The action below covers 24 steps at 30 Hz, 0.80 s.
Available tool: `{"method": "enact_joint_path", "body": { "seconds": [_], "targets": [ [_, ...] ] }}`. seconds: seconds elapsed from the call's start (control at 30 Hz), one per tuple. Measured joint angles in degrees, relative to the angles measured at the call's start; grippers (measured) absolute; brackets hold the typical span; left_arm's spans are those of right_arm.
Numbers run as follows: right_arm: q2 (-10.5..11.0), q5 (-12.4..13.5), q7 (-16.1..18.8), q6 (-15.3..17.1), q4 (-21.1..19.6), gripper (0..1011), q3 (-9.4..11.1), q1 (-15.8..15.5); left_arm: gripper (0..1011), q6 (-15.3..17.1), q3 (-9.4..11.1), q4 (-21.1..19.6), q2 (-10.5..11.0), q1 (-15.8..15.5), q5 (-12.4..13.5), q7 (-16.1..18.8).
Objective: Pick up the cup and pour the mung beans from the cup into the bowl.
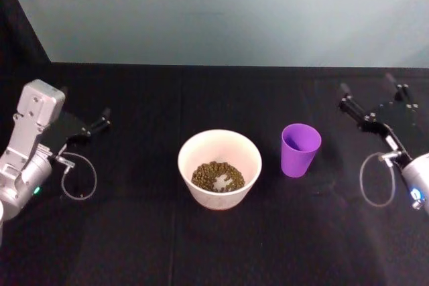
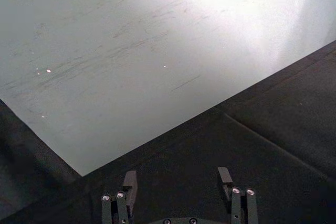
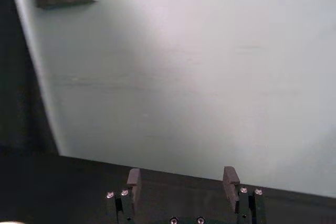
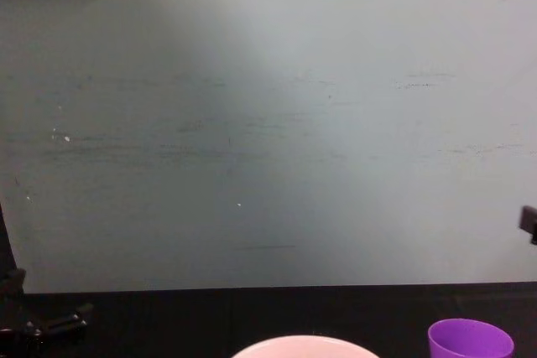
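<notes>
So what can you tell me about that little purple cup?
The cup is small, bright purple, smooth and plastic-looking, tapering from a wide rim to a narrower base. It stands upright on the black table, just to the right of the bowl and apart from it. Nothing touches it; its inside looks empty, while the mung beans lie in the bowl.

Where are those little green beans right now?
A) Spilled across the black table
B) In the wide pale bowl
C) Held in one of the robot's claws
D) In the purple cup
B. The head view shows the mung beans heaped in the bottom of the bowl, while the cup stands upright just to its right and looks empty, and both grippers sit open off to the sides.
</notes>
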Motion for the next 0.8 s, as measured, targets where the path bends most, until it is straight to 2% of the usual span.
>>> {"method": "enact_joint_path", "body": {
  "seconds": [0.3, 0.6, 0.8],
  "targets": [
    [-2.2, -2.45, -3.7, 0.02, 3.93, 1000, 2.74, 0.79, 1000, 0.0, 0.0, 0.0, 0.0, 0.0, 0.0, 0.0],
    [-3.59, -3.9, -4.11, -0.3, 7.65, 1000, 4.17, 2.48, 1000, 0.0, 0.0, 0.0, 0.0, 0.0, 0.0, 0.0],
    [-4.04, -4.81, -3.91, -0.41, 8.78, 1000, 4.24, 3.02, 1000, 0.0, 0.0, 0.0, 0.0, 0.0, 0.0, 0.0]
  ]
}}
